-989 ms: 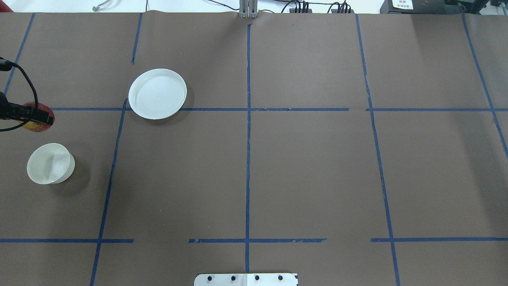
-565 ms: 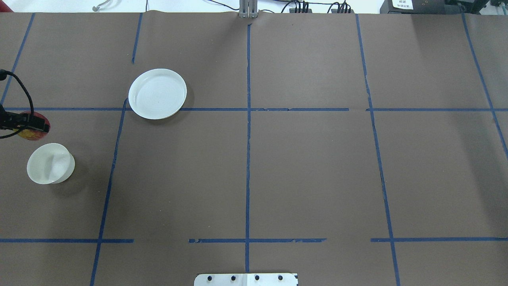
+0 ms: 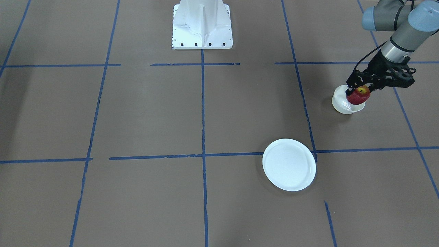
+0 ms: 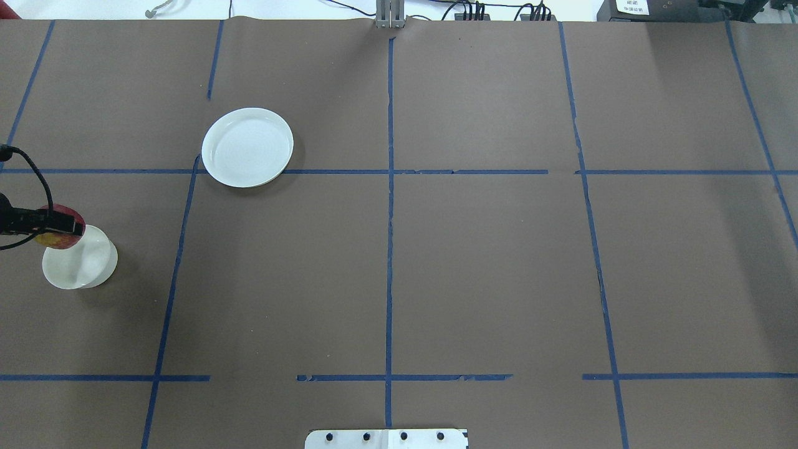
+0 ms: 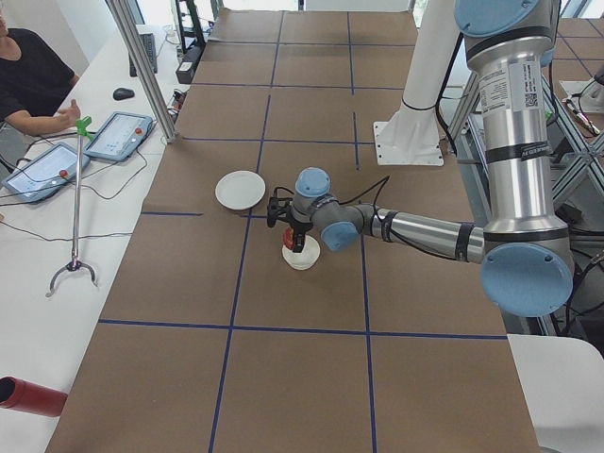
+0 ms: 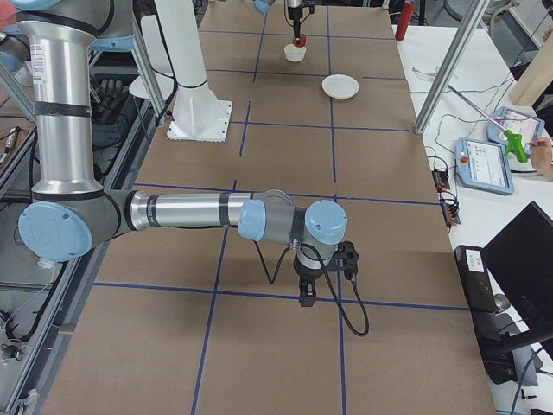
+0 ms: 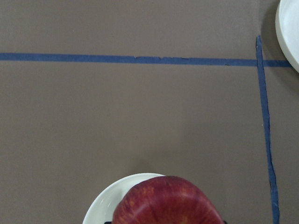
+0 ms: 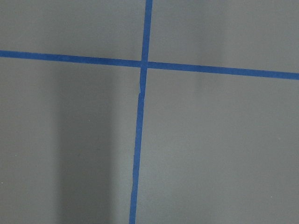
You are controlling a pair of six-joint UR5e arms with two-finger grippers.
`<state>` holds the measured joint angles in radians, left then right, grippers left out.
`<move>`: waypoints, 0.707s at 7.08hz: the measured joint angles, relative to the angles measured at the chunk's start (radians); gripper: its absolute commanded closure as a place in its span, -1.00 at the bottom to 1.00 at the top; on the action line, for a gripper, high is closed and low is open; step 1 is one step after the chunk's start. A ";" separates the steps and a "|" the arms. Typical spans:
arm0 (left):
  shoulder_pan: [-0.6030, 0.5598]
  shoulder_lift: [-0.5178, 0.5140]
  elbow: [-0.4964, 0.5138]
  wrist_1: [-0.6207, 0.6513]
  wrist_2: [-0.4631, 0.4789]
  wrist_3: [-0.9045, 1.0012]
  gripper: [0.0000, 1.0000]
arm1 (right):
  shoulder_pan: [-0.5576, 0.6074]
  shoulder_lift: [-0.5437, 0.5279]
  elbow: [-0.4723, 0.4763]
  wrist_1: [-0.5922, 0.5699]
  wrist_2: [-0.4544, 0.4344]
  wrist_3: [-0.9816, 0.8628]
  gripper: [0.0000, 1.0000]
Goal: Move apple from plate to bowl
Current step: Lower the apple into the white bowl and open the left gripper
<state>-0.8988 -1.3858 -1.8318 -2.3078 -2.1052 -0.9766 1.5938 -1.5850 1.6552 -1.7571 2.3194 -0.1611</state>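
- Red apple (image 3: 358, 95) in the front-facing view, pinched between the fingers of the left end effector (image 3: 357, 92). It hangs over the 2 o'clock edge of the bowl (image 3: 339, 104). The plate (image 3: 289, 164) lies bare on the brown counter (image 3: 137, 113) at the bowl's 7 o'clock, well apart.
- Overhead view: dark fingers clamp across the apple, which overlaps the bowl's rim at 11 o'clock. The plate sits at the bowl's 2 o'clock.
- Exterior left view: the near arm reaches out with the apple just above the bowl. The plate is at the bowl's 10 o'clock.
- Exterior right view: the right end effector (image 6: 304, 298) hangs low over the counter, far from both dishes. Whether its fingers are spread or pressed together cannot be told.
- Left wrist view: the apple fills the 6 o'clock edge, with the bowl's rim showing under it at 7 o'clock. Blue tape (image 7: 140, 59) crosses the counter, and the plate's edge sits at 2 o'clock.
- Right wrist view: counter and crossing blue tape.
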 measured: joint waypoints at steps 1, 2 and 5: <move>0.019 0.003 0.005 -0.006 0.001 -0.010 1.00 | 0.000 0.000 0.000 0.000 0.000 0.000 -1.00; 0.031 0.004 0.011 -0.007 0.003 -0.015 1.00 | 0.000 0.000 0.000 0.001 0.000 0.000 -1.00; 0.044 0.002 0.031 -0.005 0.006 -0.013 0.09 | 0.000 0.000 0.000 0.001 0.000 0.000 -1.00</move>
<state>-0.8551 -1.3836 -1.8004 -2.3127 -2.0991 -0.9895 1.5938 -1.5846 1.6552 -1.7564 2.3194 -0.1611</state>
